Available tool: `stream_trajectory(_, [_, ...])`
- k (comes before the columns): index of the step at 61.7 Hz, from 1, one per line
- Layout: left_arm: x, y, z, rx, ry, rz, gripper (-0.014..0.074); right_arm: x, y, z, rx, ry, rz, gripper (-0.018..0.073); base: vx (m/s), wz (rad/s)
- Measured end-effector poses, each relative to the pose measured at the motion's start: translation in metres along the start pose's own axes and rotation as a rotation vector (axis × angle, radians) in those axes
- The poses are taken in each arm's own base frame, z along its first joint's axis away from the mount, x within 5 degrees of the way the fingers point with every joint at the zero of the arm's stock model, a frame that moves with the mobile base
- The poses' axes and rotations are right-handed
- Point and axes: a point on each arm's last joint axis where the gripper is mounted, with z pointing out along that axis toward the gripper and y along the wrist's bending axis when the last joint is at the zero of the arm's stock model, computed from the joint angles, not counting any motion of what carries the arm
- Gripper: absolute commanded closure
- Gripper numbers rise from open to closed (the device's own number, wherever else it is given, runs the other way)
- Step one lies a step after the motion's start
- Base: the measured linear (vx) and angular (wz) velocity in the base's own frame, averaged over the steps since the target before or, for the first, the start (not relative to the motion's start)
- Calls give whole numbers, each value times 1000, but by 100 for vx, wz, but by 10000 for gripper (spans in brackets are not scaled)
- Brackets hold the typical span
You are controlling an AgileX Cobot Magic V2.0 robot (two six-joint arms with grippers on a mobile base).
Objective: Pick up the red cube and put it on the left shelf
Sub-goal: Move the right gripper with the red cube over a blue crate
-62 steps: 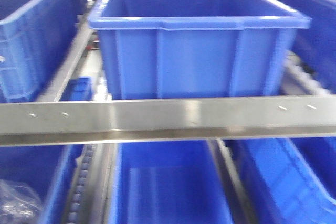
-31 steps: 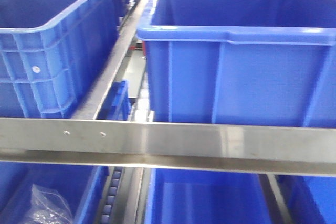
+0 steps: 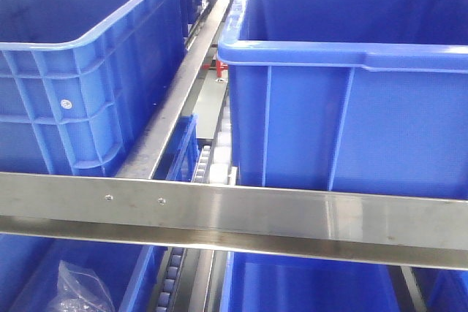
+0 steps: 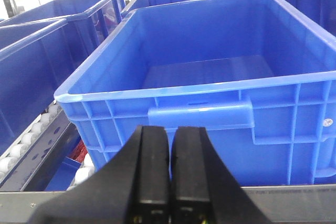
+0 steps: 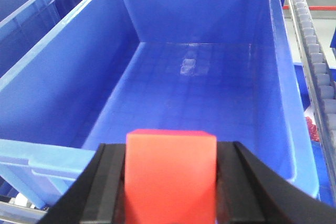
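Note:
In the right wrist view my right gripper [image 5: 171,153] is shut on the red cube [image 5: 171,174] and holds it above the near rim of a blue bin [image 5: 47,156] whose floor is bare. In the left wrist view my left gripper [image 4: 170,135] is shut with nothing between its black fingers [image 4: 154,166]; it sits in front of another blue bin [image 4: 199,116], close to its handle lip. Neither gripper shows in the front view.
The front view shows two blue bins on the upper shelf, one at the left [image 3: 80,71] and one at the right [image 3: 351,107], behind a steel rail [image 3: 234,213]. Roller tracks [image 3: 208,166] run between them. Lower bins sit beneath, one holding a clear plastic bag [image 3: 77,290].
The front view has swung left: the bins slid to the right in frame and the left bin came more into view. The shelf rail sits lower in the frame.

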Motion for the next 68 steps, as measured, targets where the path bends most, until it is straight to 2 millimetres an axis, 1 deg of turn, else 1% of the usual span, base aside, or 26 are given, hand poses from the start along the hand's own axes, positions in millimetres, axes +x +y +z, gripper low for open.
stream_trajectory(68, [0, 0, 0, 0, 0, 0, 491, 0, 0, 0, 0, 0, 0, 502, 0, 0])
